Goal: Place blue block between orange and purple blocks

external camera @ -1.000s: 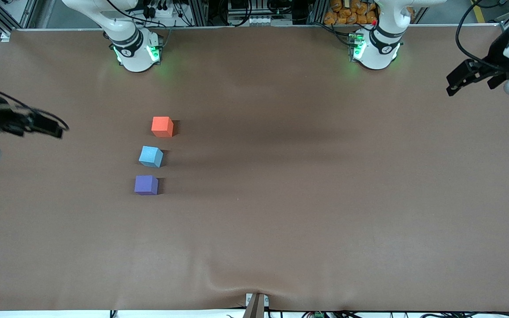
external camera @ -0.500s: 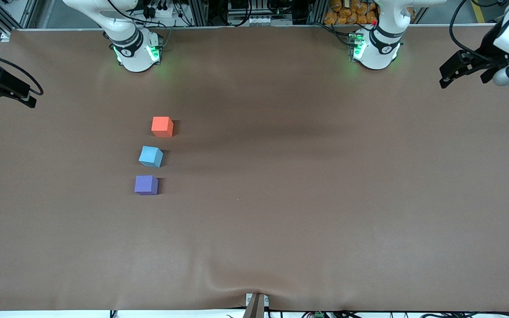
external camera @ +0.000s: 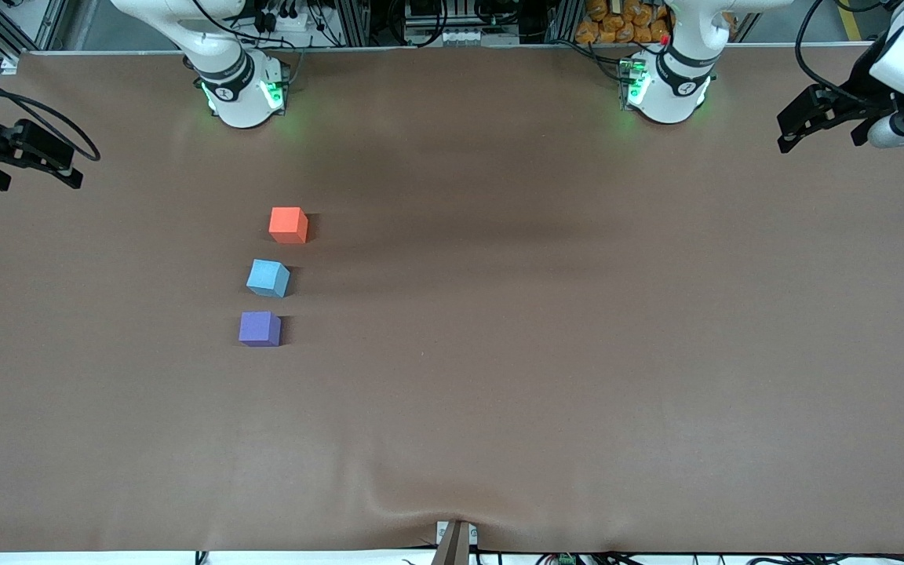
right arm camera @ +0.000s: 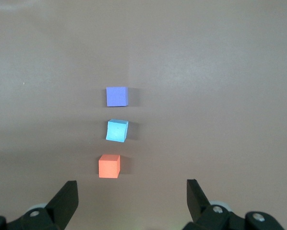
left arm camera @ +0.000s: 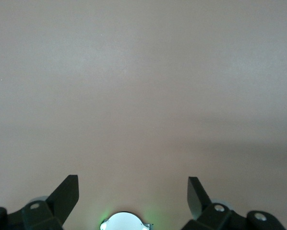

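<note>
Three small cubes stand in a line toward the right arm's end of the table. The orange block is farthest from the front camera, the purple block nearest. Between them sits the blue block, turned slightly askew and apart from both. The right wrist view shows the same row: purple block, blue block, orange block. My right gripper hangs open and empty over its end of the table. At the other end, my left gripper is also open and empty, over bare cloth.
A brown cloth covers the whole table, with a small wrinkle at its front edge. The two arm bases stand along the back edge. The left wrist view shows its own base below it.
My right gripper has swung back from beside the blocks toward the table's end and back edge. The left gripper has drifted slightly. The blocks have not moved.
</note>
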You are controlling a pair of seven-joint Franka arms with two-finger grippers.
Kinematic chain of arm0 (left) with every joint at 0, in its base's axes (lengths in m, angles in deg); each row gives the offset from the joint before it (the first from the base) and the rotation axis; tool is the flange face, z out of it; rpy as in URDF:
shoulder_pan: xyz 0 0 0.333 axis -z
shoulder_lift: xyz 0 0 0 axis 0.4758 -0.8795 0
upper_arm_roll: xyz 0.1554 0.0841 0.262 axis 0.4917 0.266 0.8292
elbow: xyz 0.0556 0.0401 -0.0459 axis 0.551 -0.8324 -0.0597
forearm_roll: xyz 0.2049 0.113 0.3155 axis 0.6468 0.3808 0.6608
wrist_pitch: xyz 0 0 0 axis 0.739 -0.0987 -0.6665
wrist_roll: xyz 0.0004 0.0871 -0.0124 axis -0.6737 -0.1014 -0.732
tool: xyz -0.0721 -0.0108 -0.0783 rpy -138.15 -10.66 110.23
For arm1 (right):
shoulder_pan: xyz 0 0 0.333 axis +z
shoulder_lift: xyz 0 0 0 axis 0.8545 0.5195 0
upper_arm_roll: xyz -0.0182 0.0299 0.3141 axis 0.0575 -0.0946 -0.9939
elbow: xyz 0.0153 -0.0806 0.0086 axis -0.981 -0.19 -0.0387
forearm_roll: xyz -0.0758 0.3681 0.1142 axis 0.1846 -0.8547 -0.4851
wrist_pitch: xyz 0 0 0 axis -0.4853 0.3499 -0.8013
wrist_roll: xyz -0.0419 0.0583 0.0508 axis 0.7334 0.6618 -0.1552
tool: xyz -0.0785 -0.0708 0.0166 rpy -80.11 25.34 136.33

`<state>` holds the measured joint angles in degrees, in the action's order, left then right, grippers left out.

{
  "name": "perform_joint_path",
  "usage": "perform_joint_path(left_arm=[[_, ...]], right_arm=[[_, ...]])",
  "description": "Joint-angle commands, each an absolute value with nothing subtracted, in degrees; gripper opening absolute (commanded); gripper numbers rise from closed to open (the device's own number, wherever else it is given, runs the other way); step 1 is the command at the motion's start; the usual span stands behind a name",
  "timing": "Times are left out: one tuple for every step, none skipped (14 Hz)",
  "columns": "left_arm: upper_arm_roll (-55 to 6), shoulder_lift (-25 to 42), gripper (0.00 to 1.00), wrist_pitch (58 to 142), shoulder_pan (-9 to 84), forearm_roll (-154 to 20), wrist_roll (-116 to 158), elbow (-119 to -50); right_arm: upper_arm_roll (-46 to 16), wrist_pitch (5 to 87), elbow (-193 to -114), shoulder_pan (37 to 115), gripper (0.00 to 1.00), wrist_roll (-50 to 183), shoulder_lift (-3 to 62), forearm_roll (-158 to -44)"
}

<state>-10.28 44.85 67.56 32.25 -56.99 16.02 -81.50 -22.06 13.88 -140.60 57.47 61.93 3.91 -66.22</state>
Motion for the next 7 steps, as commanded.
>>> perform_joint_path(left_arm=[[-10.17,45.77,1.00,65.10,31.58,-57.79,19.55,-80.40],[-10.09,45.50,1.00,64.30,31.58,-57.70,21.39,-79.69],[-10.08,45.50,1.00,64.21,31.49,-57.70,22.89,-79.68],[-10.00,45.59,1.00,64.03,31.49,-57.79,23.34,-79.68],[-10.00,45.59,1.00,64.03,31.58,-57.79,23.43,-79.68],[-10.00,45.50,1.00,64.03,31.58,-57.88,23.43,-79.59],[-10.00,45.33,1.00,64.12,31.58,-57.88,23.43,-79.59]], right_arm=[[-19.67,14.02,-142.71,58.79,1.00,65.07,2.05,-66.05],[-19.67,13.94,-142.71,58.88,1.00,65.16,1.96,-66.05],[-19.67,13.76,-142.71,58.88,1.00,65.16,2.05,-66.05],[-19.67,13.76,-142.71,58.88,1.00,65.16,2.05,-66.05],[-19.75,13.76,-142.71,58.88,1.00,65.16,2.05,-66.05],[-19.75,13.76,-142.71,58.88,1.00,65.16,2.05,-66.05],[-19.75,13.76,-142.71,58.96,1.00,65.16,2.05,-66.05]])
